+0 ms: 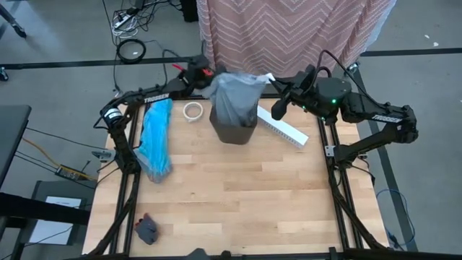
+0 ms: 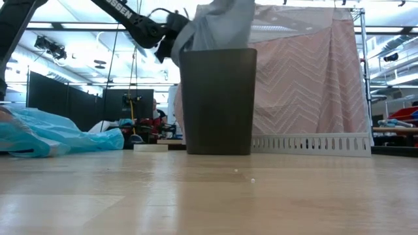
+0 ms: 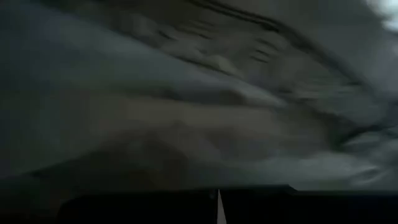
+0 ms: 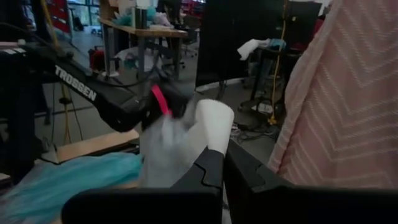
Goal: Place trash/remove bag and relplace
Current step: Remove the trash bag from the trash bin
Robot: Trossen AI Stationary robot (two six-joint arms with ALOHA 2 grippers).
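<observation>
Grey bag sits in the dark bin, top bunched above the rim. Left gripper pinches its edge; right gripper is closed on the bag's other edge. Blue bag lies on the table.

Counted on the table: one dark bin, one grey bag in it, one turquoise bag, one white tape ring, one long white box, one small dark crumpled item. Two arms, two grippers: left gripper, right gripper.
</observation>
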